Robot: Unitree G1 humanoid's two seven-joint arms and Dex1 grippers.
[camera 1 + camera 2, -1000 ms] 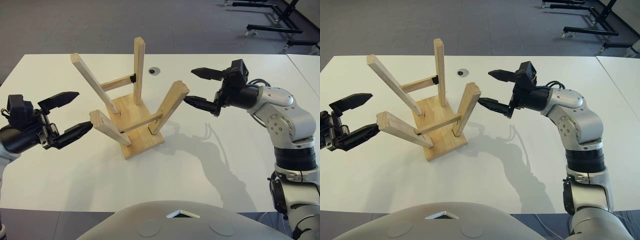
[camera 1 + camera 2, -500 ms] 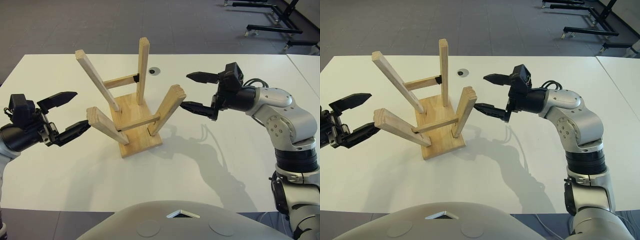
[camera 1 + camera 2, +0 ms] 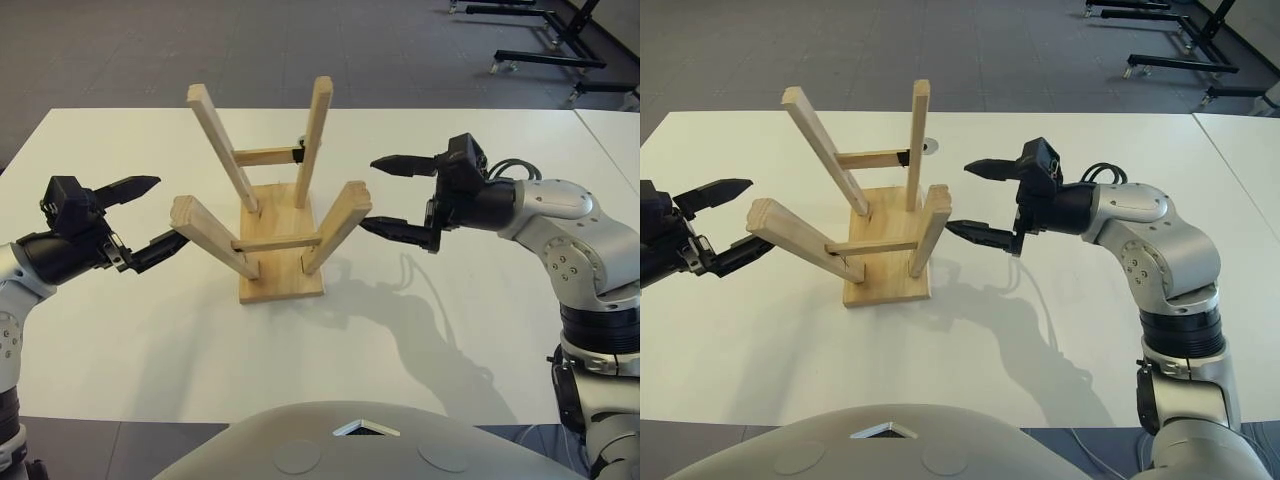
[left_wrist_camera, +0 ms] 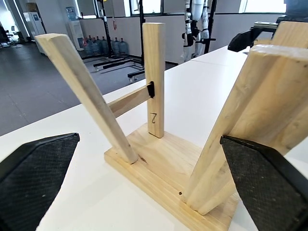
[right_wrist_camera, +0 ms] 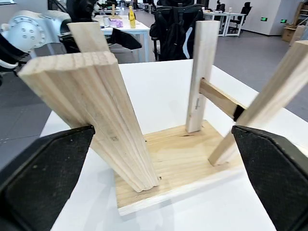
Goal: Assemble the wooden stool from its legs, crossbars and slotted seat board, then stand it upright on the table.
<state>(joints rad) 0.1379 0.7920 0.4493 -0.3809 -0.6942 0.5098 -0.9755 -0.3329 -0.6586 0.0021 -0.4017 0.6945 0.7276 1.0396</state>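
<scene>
the stool (image 3: 280,240) rests upside down on its seat board (image 3: 281,287) on the table (image 3: 450,340), legs up; left gripper (image 3: 170,208) and right gripper (image 3: 957,197), fingers spread, flank its near legs, likely to turn it upright

White table (image 3: 120,330), grey floor (image 3: 150,50), black metal frames (image 3: 545,57) far right bkgd.

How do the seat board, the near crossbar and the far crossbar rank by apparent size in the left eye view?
1. Seat board.
2. Near crossbar and far crossbar: alike; the near one looks slightly longer, possibly only from being closer to the camera.
</scene>
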